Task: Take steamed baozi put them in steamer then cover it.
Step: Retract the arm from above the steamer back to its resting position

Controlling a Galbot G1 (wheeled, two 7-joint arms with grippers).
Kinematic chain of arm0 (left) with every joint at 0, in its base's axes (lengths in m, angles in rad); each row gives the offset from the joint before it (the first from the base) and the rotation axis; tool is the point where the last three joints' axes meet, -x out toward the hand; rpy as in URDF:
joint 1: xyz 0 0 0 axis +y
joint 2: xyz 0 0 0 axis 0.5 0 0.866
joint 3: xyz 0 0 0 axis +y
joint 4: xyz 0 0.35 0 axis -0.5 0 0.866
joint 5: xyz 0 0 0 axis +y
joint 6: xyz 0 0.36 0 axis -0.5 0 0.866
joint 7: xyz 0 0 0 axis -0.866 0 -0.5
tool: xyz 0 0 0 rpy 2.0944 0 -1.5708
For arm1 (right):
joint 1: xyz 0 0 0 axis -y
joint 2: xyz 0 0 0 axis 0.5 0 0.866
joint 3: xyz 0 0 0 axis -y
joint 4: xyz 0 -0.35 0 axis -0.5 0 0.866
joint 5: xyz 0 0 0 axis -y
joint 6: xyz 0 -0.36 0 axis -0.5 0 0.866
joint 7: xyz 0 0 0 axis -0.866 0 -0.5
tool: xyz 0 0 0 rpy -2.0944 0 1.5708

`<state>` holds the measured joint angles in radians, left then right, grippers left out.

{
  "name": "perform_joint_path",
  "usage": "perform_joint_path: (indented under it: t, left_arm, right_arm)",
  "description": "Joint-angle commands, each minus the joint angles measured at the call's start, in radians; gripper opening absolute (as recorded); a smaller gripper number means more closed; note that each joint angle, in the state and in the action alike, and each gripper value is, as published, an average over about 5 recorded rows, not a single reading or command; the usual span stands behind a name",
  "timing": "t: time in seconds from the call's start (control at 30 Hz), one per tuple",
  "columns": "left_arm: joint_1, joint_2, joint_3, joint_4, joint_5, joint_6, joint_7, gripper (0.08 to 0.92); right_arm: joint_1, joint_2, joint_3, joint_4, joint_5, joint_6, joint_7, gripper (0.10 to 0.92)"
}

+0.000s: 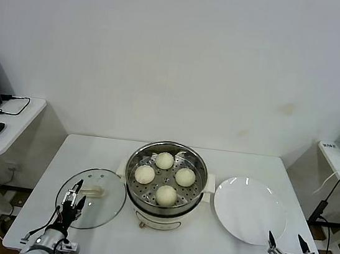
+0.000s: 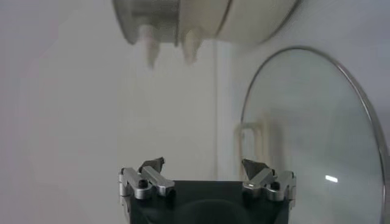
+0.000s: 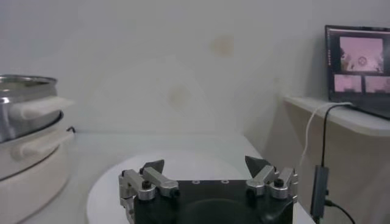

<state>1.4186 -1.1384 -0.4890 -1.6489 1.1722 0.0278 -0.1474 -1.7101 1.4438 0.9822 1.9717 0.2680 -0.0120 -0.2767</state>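
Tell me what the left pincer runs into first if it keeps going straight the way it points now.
Probably the wall: the open left pincer points across the table over the cover, the steamer off to the right. It looks set to clear the rim.

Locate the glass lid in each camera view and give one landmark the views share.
Head view: the glass lid lies flat on the table left of the steamer.
Left wrist view: it fills the picture's right side.
Right wrist view: not in it.
Shared landmark: the steamer, in all three.
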Motion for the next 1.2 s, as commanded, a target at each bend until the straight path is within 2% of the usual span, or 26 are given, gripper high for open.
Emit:
perform_joint_path:
  t: [0.03, 0.43, 0.77, 0.87, 1.2]
  left_arm:
    - [-0.147, 0.002, 0.029, 0.13, 0.013, 0.002, 0.01, 0.823]
    - [-0.224, -0.012, 0.065, 0.205, -0.005, 0.003, 0.009, 0.823]
    - [-0.241, -0.019, 0.066, 0.237, -0.039, -0.005, 0.001, 0.82]
    - [-0.238, -0.02, 0.066, 0.236, -0.046, -0.008, 0.001, 0.777]
    - [-0.24, -0.03, 0.065, 0.267, -0.056, -0.022, -0.012, 0.489]
  right_arm:
    - [-0.01, 0.022, 0.011, 0.001, -0.015, 0.005, -0.003, 0.823]
    - [-0.011, 0.027, 0.012, -0.008, -0.02, 0.013, -0.007, 0.823]
    - [-0.006, 0.028, 0.0, -0.018, -0.029, 0.016, -0.011, 0.823]
    - [-0.006, 0.028, -0.005, -0.02, -0.032, 0.017, -0.012, 0.823]
    - [-0.005, 0.03, -0.016, -0.022, -0.038, 0.02, -0.013, 0.823]
